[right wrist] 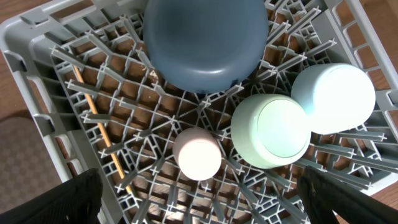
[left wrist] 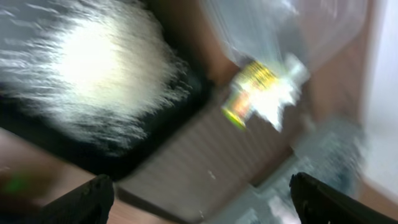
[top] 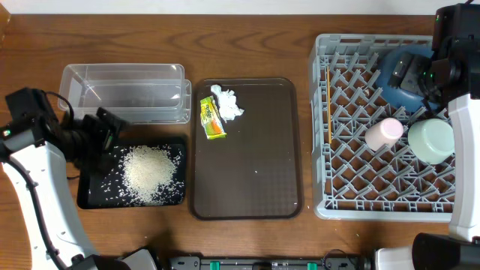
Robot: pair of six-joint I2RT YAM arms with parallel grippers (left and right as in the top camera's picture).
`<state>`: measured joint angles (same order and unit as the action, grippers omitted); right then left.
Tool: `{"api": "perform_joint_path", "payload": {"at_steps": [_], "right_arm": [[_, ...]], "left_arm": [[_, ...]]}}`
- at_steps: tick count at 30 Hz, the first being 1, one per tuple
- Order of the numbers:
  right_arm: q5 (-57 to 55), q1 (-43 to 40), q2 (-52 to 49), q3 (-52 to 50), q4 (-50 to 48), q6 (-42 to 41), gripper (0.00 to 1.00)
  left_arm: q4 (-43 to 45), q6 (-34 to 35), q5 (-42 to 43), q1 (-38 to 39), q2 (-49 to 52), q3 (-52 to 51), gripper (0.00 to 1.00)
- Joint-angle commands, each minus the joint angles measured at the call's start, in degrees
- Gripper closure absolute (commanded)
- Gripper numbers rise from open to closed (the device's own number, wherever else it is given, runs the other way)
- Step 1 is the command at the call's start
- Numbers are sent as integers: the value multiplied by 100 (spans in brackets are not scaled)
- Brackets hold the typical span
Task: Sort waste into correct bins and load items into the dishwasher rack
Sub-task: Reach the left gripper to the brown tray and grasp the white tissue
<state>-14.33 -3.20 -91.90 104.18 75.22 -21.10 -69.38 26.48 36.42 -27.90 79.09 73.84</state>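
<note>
Quick rundown. The big square grey plastic rack (top: 321,112), all lattice and pegs, is parked at the 3 o'clock side of the wood-grain counter (top: 247,45). In it, the large blue bowl (right wrist: 205,43) is flipped dome-up at the rack's 1 o'clock corner. The smooth mint-green bowl (right wrist: 270,130) and the light-blue bowl (right wrist: 333,99) are set upside down, touching each other. The little rounded pink cup (right wrist: 198,154) is seen near the middle. The thin wooden chopstick (right wrist: 99,130) is laid along the 9 o'clock edge.

The loose heap of white rice (top: 150,172) is piled in the shallow black tray (top: 94,195) at 8 o'clock, with grains scattered around it. The clear rectangular tub (top: 124,90) is found at 10 o'clock. The crumpled tissue (top: 227,103) and the glossy yellow-green wrapper (top: 211,118) are lying side by side in the 11 o'clock corner of the dark brown serving tray (top: 247,165), mid-counter.

The left claw (left wrist: 205,200) is spread wide with nothing held, above the black tray's 10 o'clock corner; its wrist view is badly blurred. The right claw (right wrist: 208,199) is spread fully too, nothing gripped, hung above the rack.
</note>
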Motion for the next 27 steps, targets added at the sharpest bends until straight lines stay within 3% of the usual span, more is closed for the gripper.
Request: {"api": "perform_joint_path", "payload": {"at_steps": [1,4,7,12,15,18,27], "right_arm": [[-2,-11,-11,-9,4,-70,1],[-2,-11,-11,-9,4,-72,1],[-2,-11,-11,-9,4,-70,1],[-2,-11,-11,-9,4,-72,1],[-2,-11,-11,-9,4,-72,1],[-2,-11,-11,-9,4,-70,1],[-2,-11,-11,-9,4,-70,1]], "left_arm": [[11,-1250,1978,334,-20,-9,7],[258,-1294,1805,1045,-111,7,7],[481,-1239,1126,1998,-136,175,7],[632,-575,-1440,3936,39,855,7],[627,-562,-2575,4811,341,1342,7],[629,-562,-3206,5239,809,1709,7],[1174,-560,-3303,5237,2400,1812,7]]}}
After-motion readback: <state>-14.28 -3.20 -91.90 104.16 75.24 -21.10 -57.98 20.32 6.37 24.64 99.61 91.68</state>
